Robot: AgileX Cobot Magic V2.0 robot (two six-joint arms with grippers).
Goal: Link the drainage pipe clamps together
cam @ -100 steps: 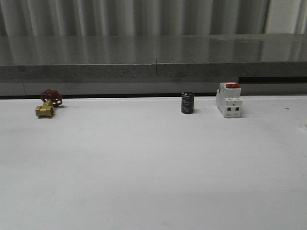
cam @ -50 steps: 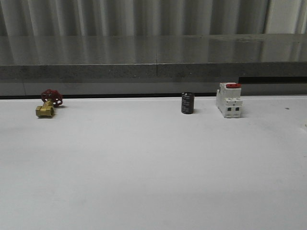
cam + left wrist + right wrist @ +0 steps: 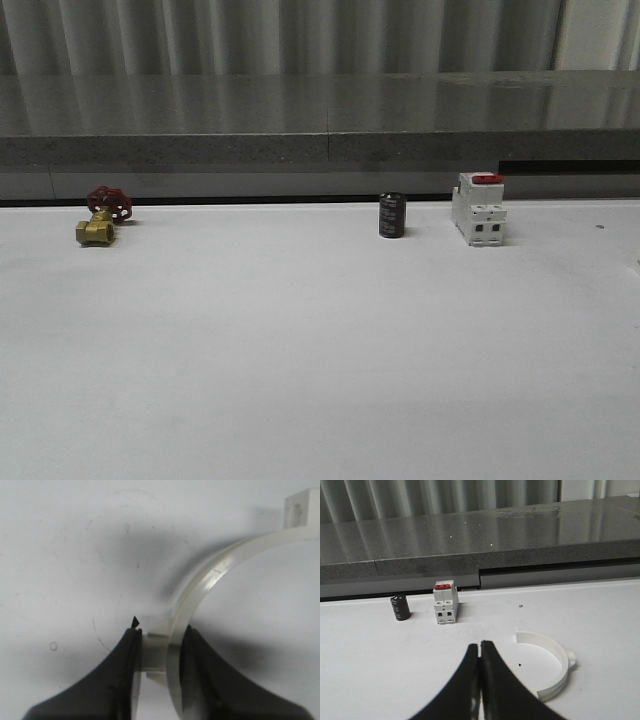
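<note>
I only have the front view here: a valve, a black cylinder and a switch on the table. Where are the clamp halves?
Observer: One clamp half is in the left gripper, the fingers shut on its end tab.
Reviewer: And the other half?
Observer: It lies flat on the table, nearer the right wrist camera than the switch.
Reviewer: Is the right gripper holding it?
Observer: No. The right gripper is shut with nothing between its fingers, beside that half and apart from it.
</note>
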